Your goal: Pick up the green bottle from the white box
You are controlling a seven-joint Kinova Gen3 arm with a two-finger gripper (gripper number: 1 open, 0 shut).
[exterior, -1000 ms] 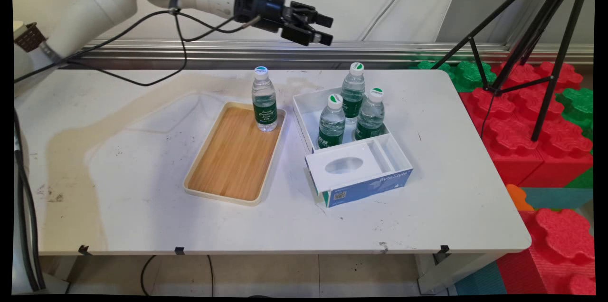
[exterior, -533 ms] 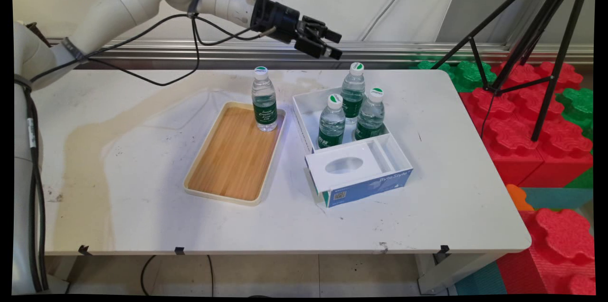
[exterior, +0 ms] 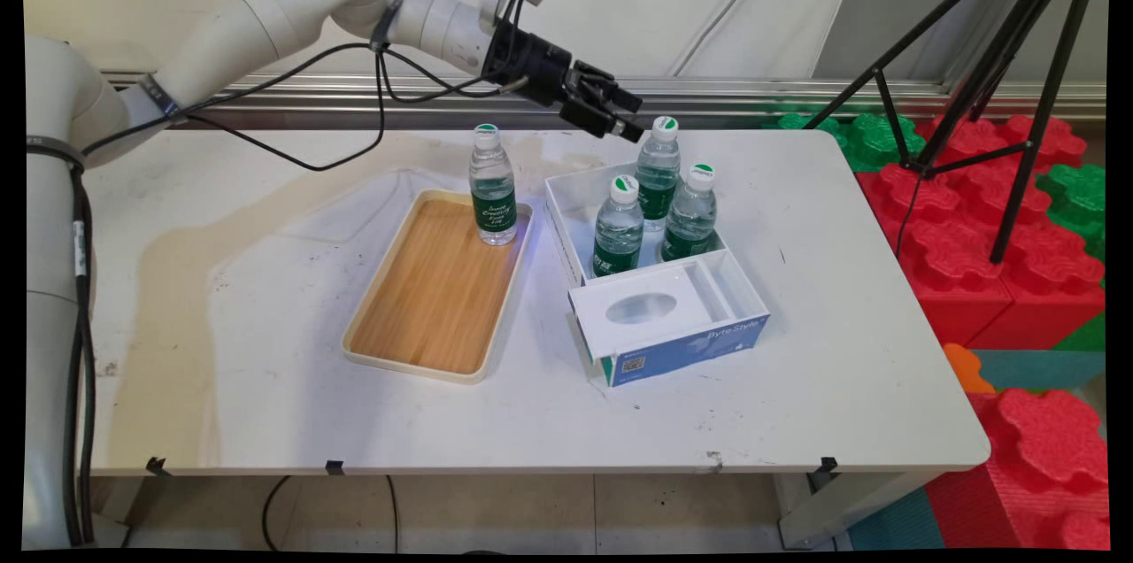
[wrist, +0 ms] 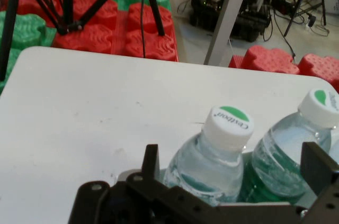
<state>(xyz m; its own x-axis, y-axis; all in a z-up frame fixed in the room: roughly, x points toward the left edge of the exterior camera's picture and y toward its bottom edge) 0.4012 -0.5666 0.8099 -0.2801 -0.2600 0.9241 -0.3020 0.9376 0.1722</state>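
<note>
At the far corner of the white box (exterior: pixel 566 218), the gripper (wrist: pixel 233 171), fingers spread wide, nears the rear bottle (exterior: pixel 658 169): smooth, full-looking, probably heavy and slippery, best gripped below the cap

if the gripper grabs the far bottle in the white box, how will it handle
The far bottle looks full of water, so probably heavy for its size and fairly firm when squeezed. Its clear plastic wall is smooth, so it may slip in the open gripper. Tall and narrow, it could tip against the two bottles beside it in the white box if nudged near the cap.
</note>
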